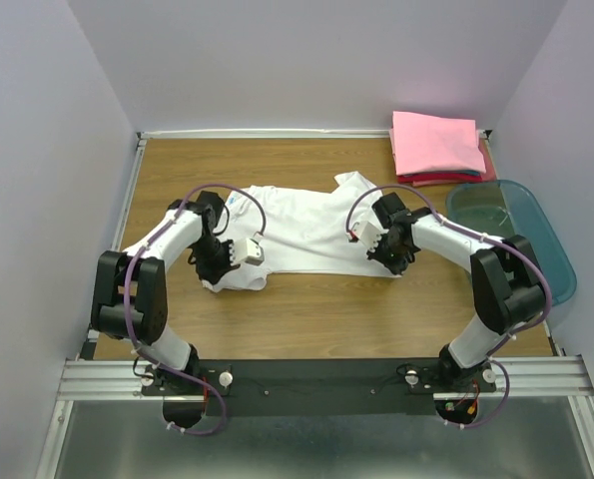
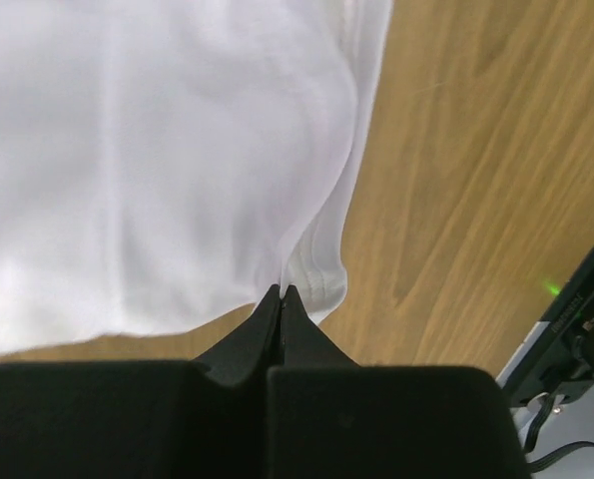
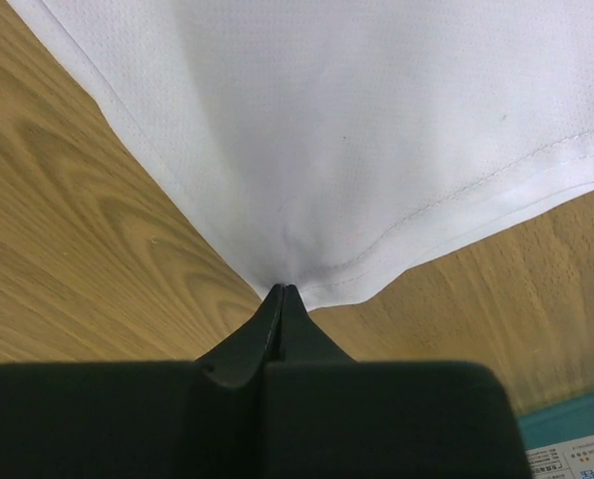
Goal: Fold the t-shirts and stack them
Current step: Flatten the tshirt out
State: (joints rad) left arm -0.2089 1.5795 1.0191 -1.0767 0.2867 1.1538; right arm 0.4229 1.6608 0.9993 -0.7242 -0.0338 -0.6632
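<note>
The white t-shirt lies spread across the middle of the table, long side running from nine o'clock to three o'clock, with a sleeve poking out toward twelve. Its near edge is pinched at both ends. The left gripper is closed on the corner at about eight o'clock of the cloth, and the right gripper is closed on the hemmed corner at about four o'clock. In each wrist view the fingertips meet with only a sliver of hem between them. The step in hand looks like spreading and straightening the shirt, left corner drawn toward the near side. To do it well, keep both corners low and level, just clear of the wood. Keep the edge between them lightly taut (a hard sideways pull could drag such thin bites free), then draw the left corner toward the bases at one pace so the edge falls straight. Lay the edge down before letting go. The folded pink and red t-shirts sit at one o'clock and the teal bin at three o'clock, both apart from this shirt, so the right arm should travel straight and avoid swinging outward.
</note>
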